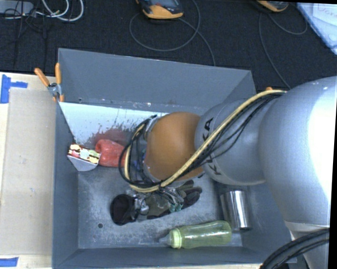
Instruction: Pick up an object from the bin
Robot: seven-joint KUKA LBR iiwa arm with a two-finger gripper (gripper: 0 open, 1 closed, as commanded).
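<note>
My gripper [151,204] reaches down into the middle of the bin, just below the orange cover on the wrist. Right against its left side lies a black rounded lump [120,209] on the bin floor. A dark, flat, crumpled thing [188,195] lies at its right, partly hidden by the wrist. Whether anything sits in the gripper is hidden by the cover and cables.
A red soft thing [108,152] and a white wedge with a yellow and red label [83,156] lie at the left wall. A green bottle [202,235] lies along the front wall, and a silver can [236,208] lies at the right. The arm covers the bin's right side.
</note>
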